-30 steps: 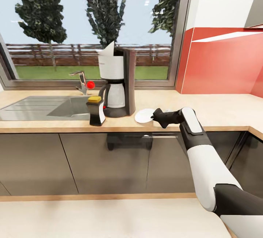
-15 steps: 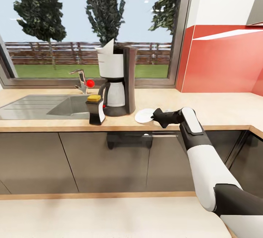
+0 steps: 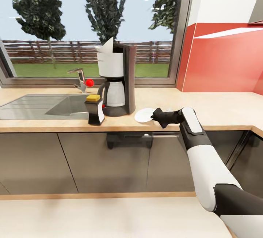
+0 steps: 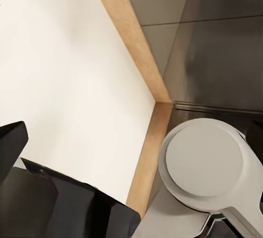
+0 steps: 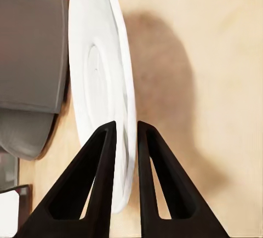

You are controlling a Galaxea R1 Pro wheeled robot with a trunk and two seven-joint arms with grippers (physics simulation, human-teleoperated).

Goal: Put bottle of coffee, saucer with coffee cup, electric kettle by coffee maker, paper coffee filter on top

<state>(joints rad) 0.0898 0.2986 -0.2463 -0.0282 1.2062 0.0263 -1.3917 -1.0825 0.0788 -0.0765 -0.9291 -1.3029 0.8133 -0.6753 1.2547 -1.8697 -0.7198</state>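
Head view
Landmark: the coffee maker (image 3: 116, 84) stands on the kitchen countertop (image 3: 219, 108), in front of the window.
Paper coffee filter (image 3: 106, 46): white cone sitting on top of the coffee maker, its point upstanding.
Bottle of coffee (image 3: 95, 110): black with a yellow cap, just beside the coffee maker on the sink side, close to the counter's front edge.
Sink (image 3: 40, 106): inset steel basin beyond the bottle, away from the coffee maker; a tap with a red knob (image 3: 89, 82) stands behind it.
Saucer (image 3: 144, 115): flat white plate held just above the counter just beside the coffee maker's base, on the side away from the sink.
Right gripper (image 3: 156, 115): reaching from the robot's right side, at the saucer's rim farthest from the coffee maker.

Left wrist view
Left gripper: dark parts show at the frame's edge; whether it is released or clenched cannot be told.
Surroundings: a pale floor (image 4: 66, 73) with a wooden strip along its edge, dark cabinet fronts beyond, and a grey round robot part.

Right wrist view
Right gripper (image 5: 127, 139): its two black fingers (image 5: 98, 161) pinch the saucer's (image 5: 98, 79) rim, one on each face of the plate.
Coffee maker (image 5: 30, 57): its dark base lies just past the saucer.
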